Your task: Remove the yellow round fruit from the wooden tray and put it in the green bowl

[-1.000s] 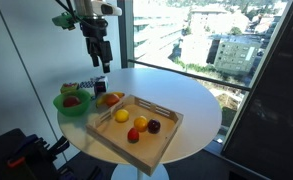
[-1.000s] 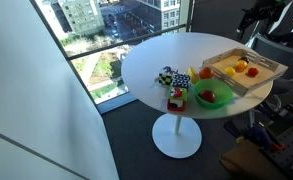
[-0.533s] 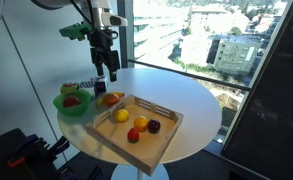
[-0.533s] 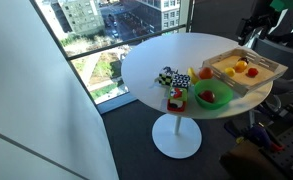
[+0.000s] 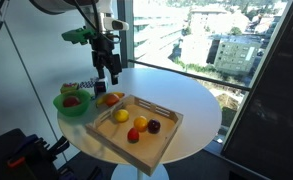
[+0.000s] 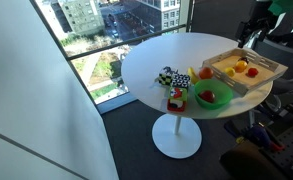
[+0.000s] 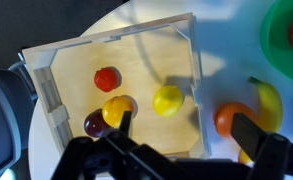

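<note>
The yellow round fruit (image 7: 167, 100) lies in the wooden tray (image 7: 76, 50), close to the wall on the bowl's side; it also shows in an exterior view (image 5: 122, 115). The tray (image 5: 162, 142) (image 6: 268, 77) sits on the round white table. The green bowl (image 5: 62, 106) (image 6: 220, 103) (image 7: 270, 30) stands just beside the tray with a red item in it. My gripper (image 5: 111, 72) (image 7: 186, 128) hangs open and empty well above the tray's bowl-side edge; its fingers straddle that wall.
An orange-yellow fruit (image 7: 117, 108), a red fruit (image 7: 107, 78) and a dark purple one (image 7: 94, 123) share the tray. An orange fruit (image 7: 229, 118) and a yellow one (image 7: 269, 103) lie between tray and bowl. Small patterned objects (image 6: 166, 77) sit near the table's edge.
My gripper has come down and moved toward the tray from higher up. The fruits, tray and bowl have not moved.
</note>
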Tool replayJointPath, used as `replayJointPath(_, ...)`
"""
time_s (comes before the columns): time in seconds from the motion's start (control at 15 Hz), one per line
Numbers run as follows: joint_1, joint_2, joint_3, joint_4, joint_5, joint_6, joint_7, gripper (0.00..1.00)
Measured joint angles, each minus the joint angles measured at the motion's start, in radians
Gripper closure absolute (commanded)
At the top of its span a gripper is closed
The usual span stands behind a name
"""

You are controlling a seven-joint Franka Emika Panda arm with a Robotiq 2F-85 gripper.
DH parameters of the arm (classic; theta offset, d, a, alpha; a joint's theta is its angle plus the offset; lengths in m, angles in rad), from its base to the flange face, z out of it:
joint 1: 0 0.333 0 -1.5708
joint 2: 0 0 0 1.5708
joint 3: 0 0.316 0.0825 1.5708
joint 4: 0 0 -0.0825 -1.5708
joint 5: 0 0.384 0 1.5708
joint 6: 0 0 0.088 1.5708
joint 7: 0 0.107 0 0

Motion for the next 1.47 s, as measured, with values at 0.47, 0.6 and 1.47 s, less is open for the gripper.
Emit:
replayJointPath(0.47, -0.001, 0.034, -0.003, -0.002, 0.0, 0.0, 0.008, 0.0)
replayJointPath(0.6, -0.002, 0.062, -0.012, -0.002, 0.0, 0.001, 0.011, 0.0)
replayJointPath(1.47, -0.017, 0.216, -0.093, 0.003, 0.002, 0.154, 0.047, 0.0)
